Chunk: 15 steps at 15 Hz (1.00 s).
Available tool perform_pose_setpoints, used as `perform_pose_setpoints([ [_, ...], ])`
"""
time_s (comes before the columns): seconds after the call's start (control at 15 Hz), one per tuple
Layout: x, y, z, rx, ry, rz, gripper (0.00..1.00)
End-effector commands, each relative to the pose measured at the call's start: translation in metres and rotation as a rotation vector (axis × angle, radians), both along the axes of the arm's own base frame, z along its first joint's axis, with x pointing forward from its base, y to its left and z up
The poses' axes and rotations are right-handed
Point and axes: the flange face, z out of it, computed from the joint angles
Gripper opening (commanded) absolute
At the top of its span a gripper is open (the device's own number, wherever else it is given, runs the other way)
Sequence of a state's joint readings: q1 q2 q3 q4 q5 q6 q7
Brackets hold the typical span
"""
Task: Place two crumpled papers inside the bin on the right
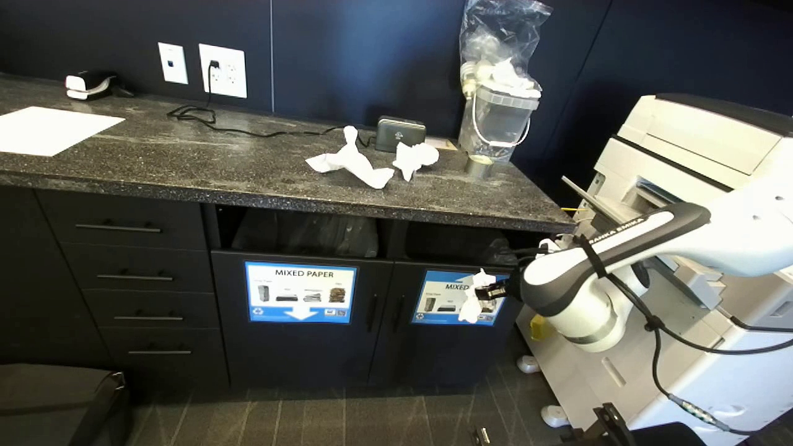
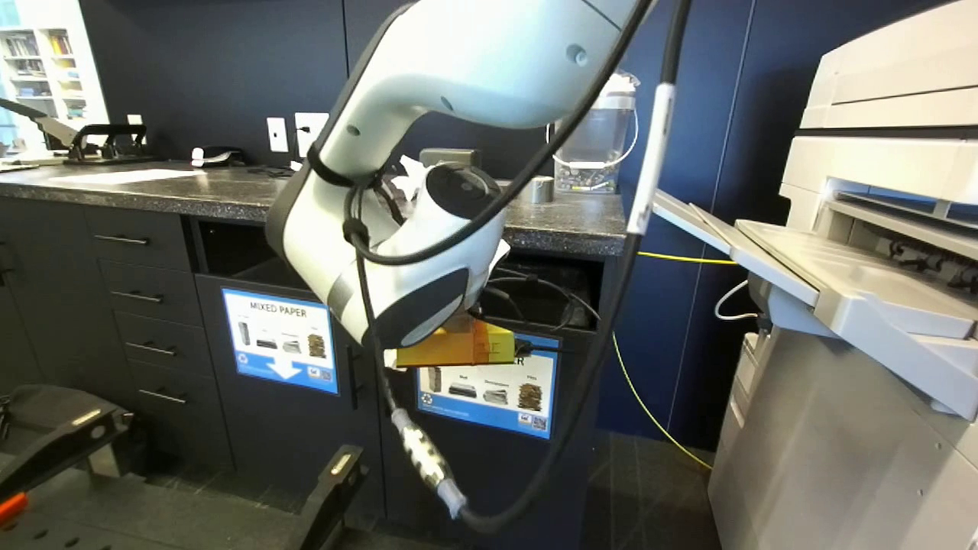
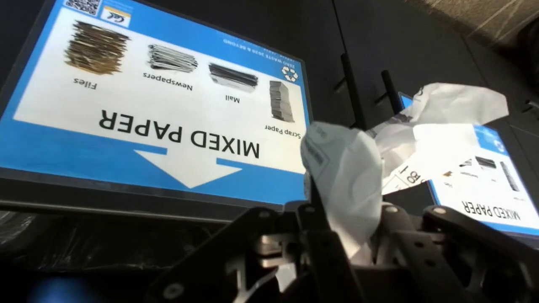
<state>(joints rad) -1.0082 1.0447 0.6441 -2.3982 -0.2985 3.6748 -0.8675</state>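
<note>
1. Wrist view: the gripper [image 3: 347,202] runs off the bottom edge, and the lower end of the crumpled paper [image 3: 349,168] it pinches is lost from sight.
2. That paper covers part of the far MIXED PAPER sign [image 3: 471,185], itself cut off at the right edge.
3. Bottom left, a bluish patch [image 3: 63,290] — too blurred to identify.
4. In an exterior view, the arm [image 2: 489,69] conceals the gripper and nearly all of the paper wads [image 2: 410,169].
5. There, the bookcase [image 2: 46,76] is cropped at left, its books [image 2: 61,42] too small to read.
6. In an exterior view, the right-hand bin opening [image 1: 455,238] is too dark inside.
7. In both exterior views, the copier [image 1: 700,145] exits right.
</note>
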Motion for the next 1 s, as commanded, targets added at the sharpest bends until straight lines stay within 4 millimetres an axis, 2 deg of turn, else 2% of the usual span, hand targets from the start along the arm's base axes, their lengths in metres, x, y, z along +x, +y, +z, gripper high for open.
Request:
perform_pose_setpoints([
  [0.0, 0.016, 0.016, -0.014, 0.055, -0.100, -0.066, 0.07],
  [0.53, 0.076, 0.041, -0.015, 0.142, -0.248, -0.237, 0.07],
  [0.8, 0.094, 0.043, -0.022, 0.165, -0.285, -0.298, 0.07],
  [0.93, 0.097, 0.042, -0.028, 0.177, -0.318, -0.330, 0.07],
])
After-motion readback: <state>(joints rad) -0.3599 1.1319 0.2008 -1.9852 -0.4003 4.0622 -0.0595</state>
